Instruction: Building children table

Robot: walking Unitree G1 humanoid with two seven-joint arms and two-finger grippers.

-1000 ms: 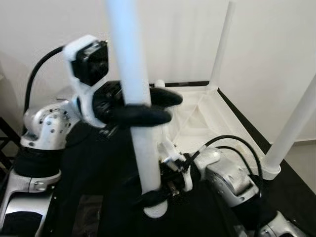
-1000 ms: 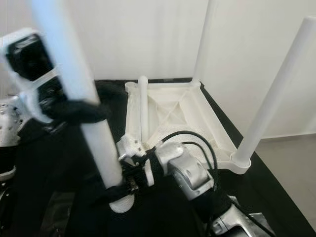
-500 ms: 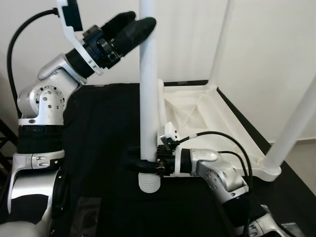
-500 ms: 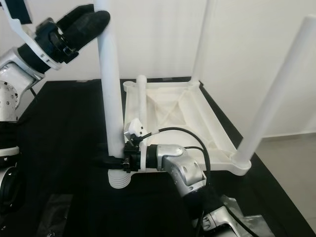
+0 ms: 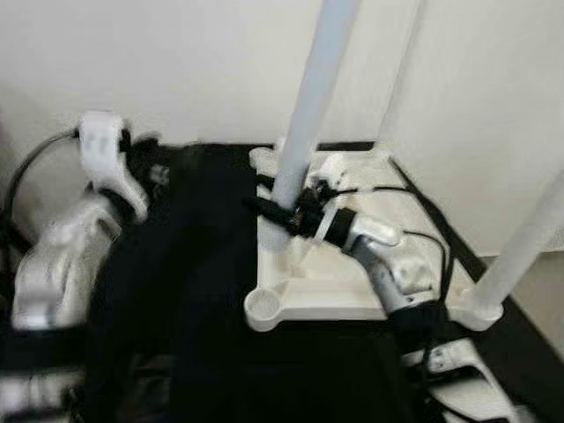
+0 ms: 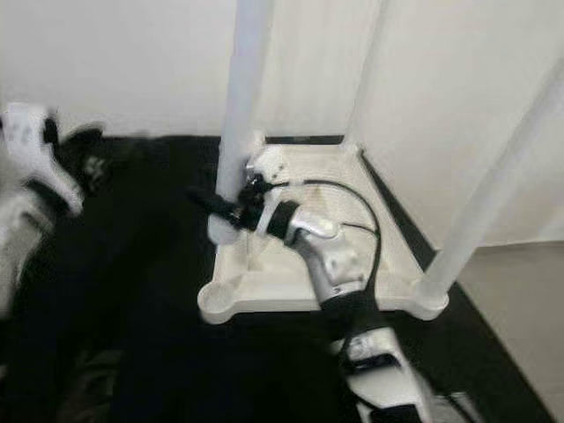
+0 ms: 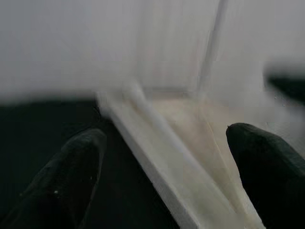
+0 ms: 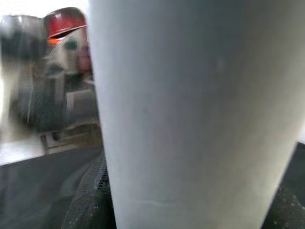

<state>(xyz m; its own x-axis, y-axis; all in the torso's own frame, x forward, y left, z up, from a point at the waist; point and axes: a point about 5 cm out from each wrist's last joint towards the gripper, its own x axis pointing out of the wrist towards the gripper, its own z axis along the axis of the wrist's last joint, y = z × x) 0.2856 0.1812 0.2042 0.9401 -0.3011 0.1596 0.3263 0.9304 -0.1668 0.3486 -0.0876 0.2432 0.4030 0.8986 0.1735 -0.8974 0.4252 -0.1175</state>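
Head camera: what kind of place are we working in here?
Likely a plain indoor room: bare white wall, a black mat under the upturned white tabletop, pale floor beside it.

A plain indoor room, home or lab hard to tell. A bare white wall point(image 5: 159, 62) runs from 9 to 3 o'clock, with the far edge of the black table cloth at 12. A black cloth point(image 6: 132, 291) covers the work surface from 6 to 10, and grey floor point(image 6: 520, 308) shows at 4.
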